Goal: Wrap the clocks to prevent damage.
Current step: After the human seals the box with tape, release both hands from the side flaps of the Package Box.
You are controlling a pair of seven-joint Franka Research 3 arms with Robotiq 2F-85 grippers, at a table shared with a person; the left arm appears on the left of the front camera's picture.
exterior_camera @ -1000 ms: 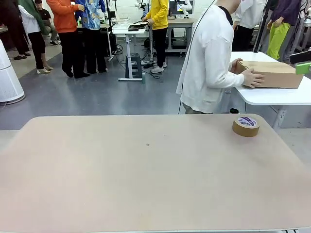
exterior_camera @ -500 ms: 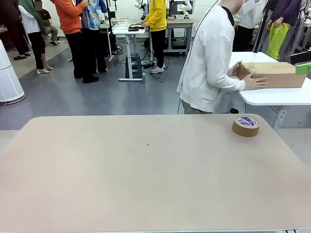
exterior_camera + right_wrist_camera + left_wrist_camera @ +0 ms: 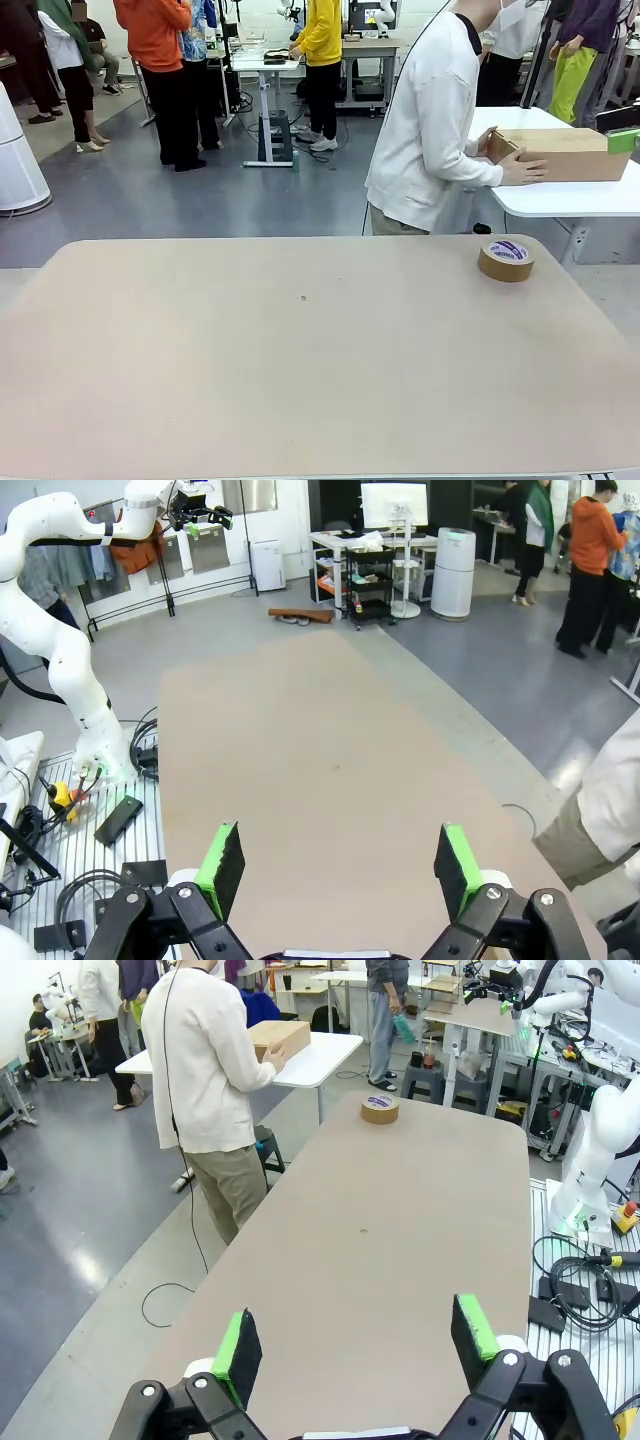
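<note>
One object rests on the beige, round-cornered counter (image 3: 300, 380): a brown roll of packing tape with a white and purple label (image 3: 506, 259), lying flat near the far right corner. In the left wrist view the same roll (image 3: 380, 1109) lies at the far end of the counter, well apart from the gripper.

No clocks can be seen on the counter or elsewhere in any view.

The left gripper (image 3: 355, 1355) hangs above the near end of the counter with its jaws spread wide; the green pads (image 3: 237, 1349) face each other across bare counter surface and nothing is between them. The right gripper (image 3: 340, 868) hangs above the other end of the counter in the same condition: jaws fully apart, green pads (image 3: 221, 863) clear, nothing held.

A person in a white long-sleeved top and khaki trousers (image 3: 430, 120) stands at the far edge of the counter, right of centre, turned away towards a white side table (image 3: 560, 195). Both of the person's hands (image 3: 522, 167) are on a plain brown cardboard box (image 3: 565, 153) that sits on that white table. The left wrist view shows the same arrangement, with the box (image 3: 282, 1036) on the white table beyond the person.

The white left arm (image 3: 60, 620) appears in the right wrist view, standing beside the counter's near left edge among loose black cables on a metal rack. Several other people stand in the background on the grey floor.
</note>
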